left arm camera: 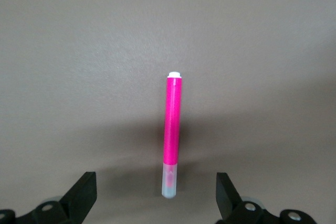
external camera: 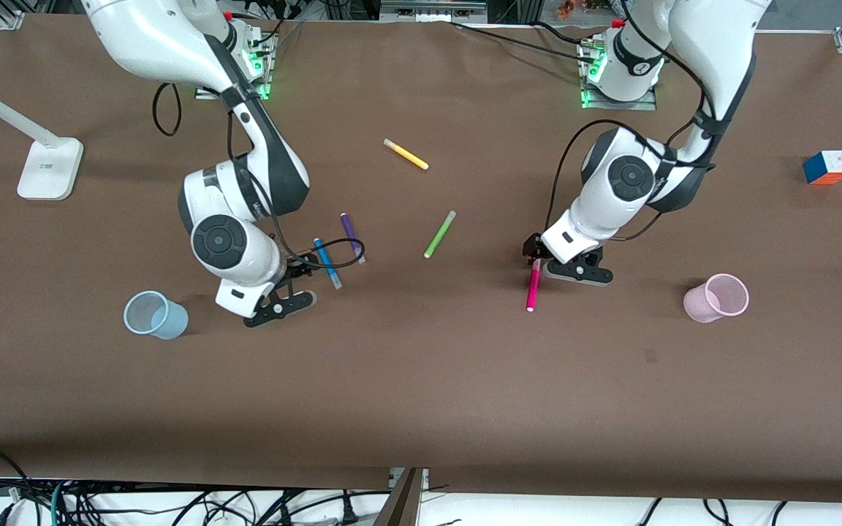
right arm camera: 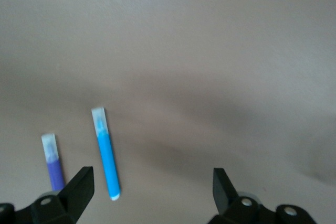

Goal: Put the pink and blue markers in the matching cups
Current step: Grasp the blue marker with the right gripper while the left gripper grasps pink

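The pink marker [external camera: 533,286] lies flat on the brown table, also in the left wrist view [left arm camera: 172,129]. My left gripper [external camera: 551,263] [left arm camera: 156,195] is open and empty, low over its pale cap end, one finger on each side, apart from it. The blue marker [external camera: 327,263] [right arm camera: 106,153] lies flat beside the purple marker [external camera: 351,237] [right arm camera: 53,161]. My right gripper [external camera: 289,287] [right arm camera: 152,188] is open and empty, over bare table just beside the blue marker. The light blue cup [external camera: 154,315] stands toward the right arm's end, the light pink cup [external camera: 717,297] toward the left arm's end.
A lime green marker [external camera: 440,234] lies mid-table and a yellow marker [external camera: 406,154] lies farther from the front camera. A colour cube [external camera: 827,167] sits at the left arm's end. A white lamp base [external camera: 50,168] stands at the right arm's end.
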`<action>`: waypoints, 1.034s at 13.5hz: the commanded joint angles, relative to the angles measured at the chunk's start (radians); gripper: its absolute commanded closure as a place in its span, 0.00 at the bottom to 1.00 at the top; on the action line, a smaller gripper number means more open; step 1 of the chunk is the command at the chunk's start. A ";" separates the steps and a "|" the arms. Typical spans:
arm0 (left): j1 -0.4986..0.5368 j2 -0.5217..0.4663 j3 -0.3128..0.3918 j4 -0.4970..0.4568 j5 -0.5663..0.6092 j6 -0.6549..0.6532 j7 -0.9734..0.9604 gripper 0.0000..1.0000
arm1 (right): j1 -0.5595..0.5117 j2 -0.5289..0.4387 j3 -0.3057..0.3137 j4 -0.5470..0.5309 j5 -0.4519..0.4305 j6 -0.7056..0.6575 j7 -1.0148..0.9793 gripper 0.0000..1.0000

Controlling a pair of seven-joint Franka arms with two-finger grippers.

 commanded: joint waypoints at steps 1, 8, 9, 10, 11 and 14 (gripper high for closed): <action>-0.021 0.065 0.004 0.020 0.131 0.037 -0.108 0.00 | 0.042 0.043 -0.005 0.021 0.014 0.058 0.016 0.00; -0.027 0.122 0.003 0.031 0.189 0.066 -0.209 0.25 | 0.082 0.082 -0.005 -0.018 0.043 0.124 0.026 0.00; -0.036 0.125 0.003 0.029 0.189 0.066 -0.213 0.38 | 0.086 0.084 -0.005 -0.042 0.043 0.162 0.036 0.00; -0.041 0.125 0.003 0.028 0.189 0.066 -0.223 0.52 | 0.088 0.084 -0.005 -0.061 0.043 0.194 0.040 0.00; -0.042 0.130 0.003 0.028 0.189 0.066 -0.231 0.65 | 0.089 0.084 -0.005 -0.076 0.043 0.213 0.040 0.00; -0.047 0.130 0.004 0.029 0.189 0.066 -0.231 1.00 | 0.091 0.084 -0.005 -0.104 0.041 0.239 0.040 0.00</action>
